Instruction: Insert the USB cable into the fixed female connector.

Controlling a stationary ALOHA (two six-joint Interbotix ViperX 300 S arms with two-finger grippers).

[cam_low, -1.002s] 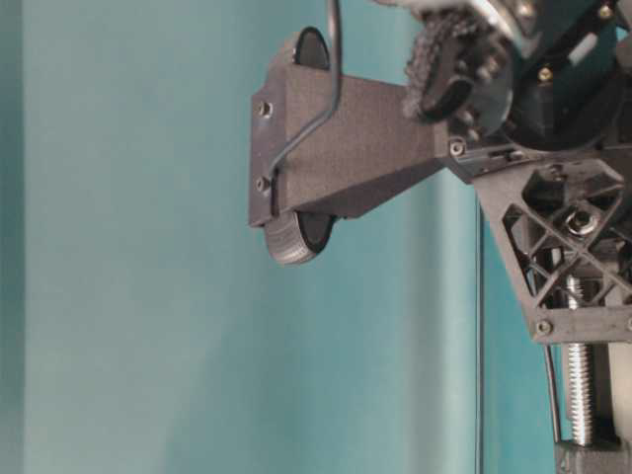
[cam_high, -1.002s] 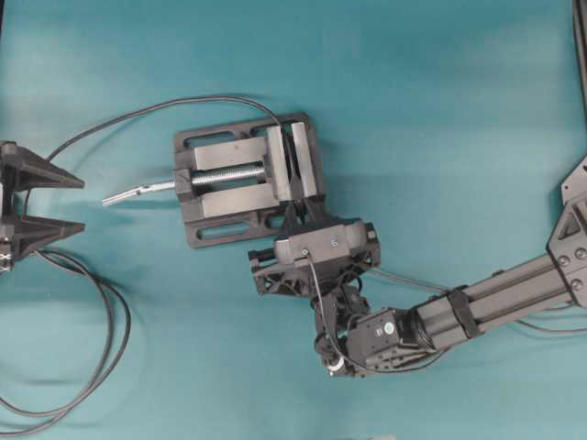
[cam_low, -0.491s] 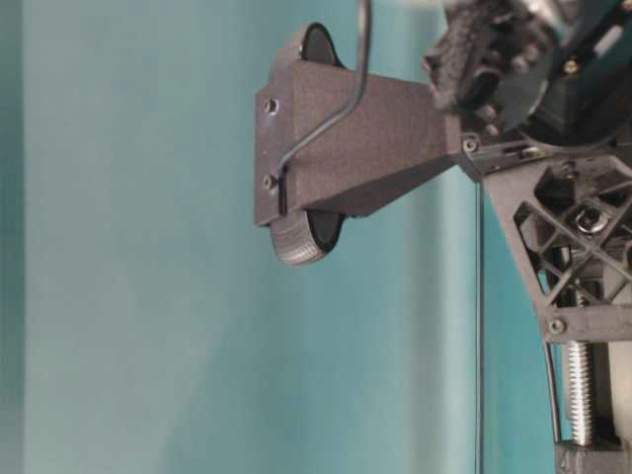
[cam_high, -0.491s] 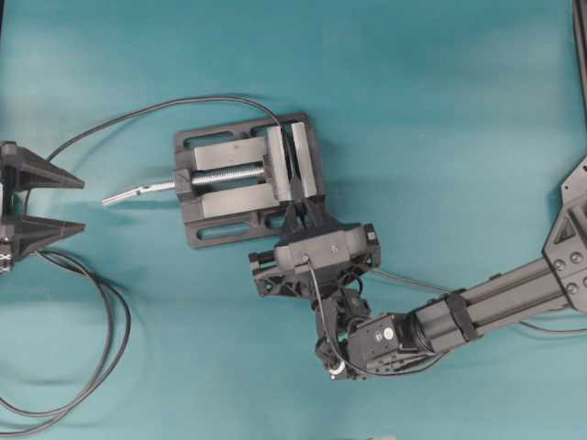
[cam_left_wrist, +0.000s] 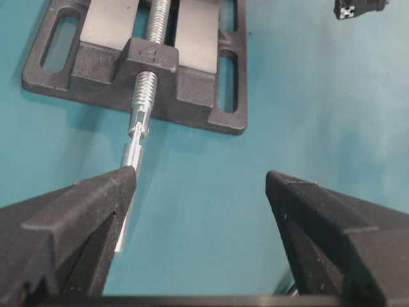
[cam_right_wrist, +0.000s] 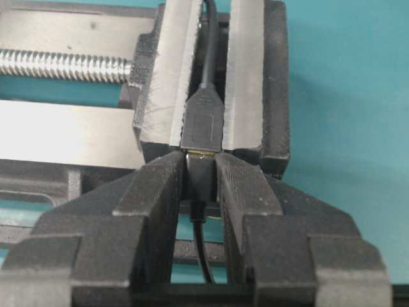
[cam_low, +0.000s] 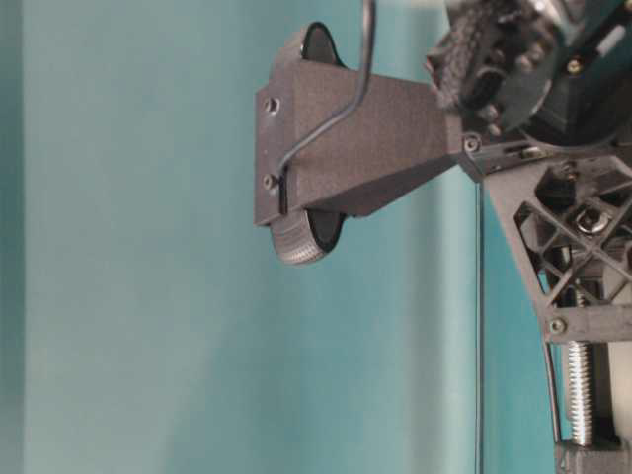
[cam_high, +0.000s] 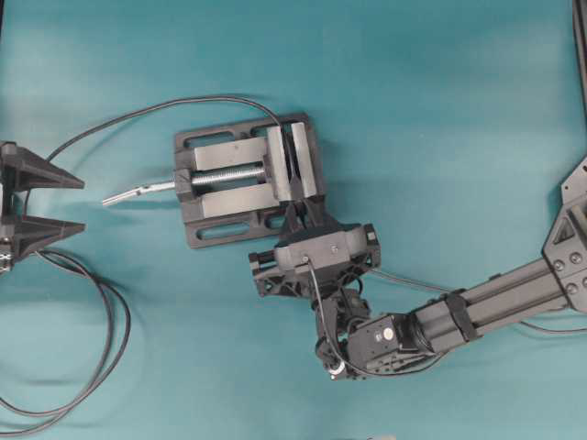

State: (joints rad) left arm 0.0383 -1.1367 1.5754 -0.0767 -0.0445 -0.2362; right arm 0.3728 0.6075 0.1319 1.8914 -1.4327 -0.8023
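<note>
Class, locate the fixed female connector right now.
In the right wrist view, the fixed female connector sits centre frame, clamped between the vise jaws, just ahead of the right claw.

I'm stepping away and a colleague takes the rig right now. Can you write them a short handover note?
Left gripper: open, holding nothing, parked off to the side facing the vise and its screw handle.
Right gripper: shut on the USB cable, plug end forward.
Fixed female connector: clamped between the vise's steel plates, opening toward the right gripper.
Done: plug is lined up, its tip already inside the socket; a thin metal edge shows at the joint.
Left: push straight in until seated, then release and back off.
</note>
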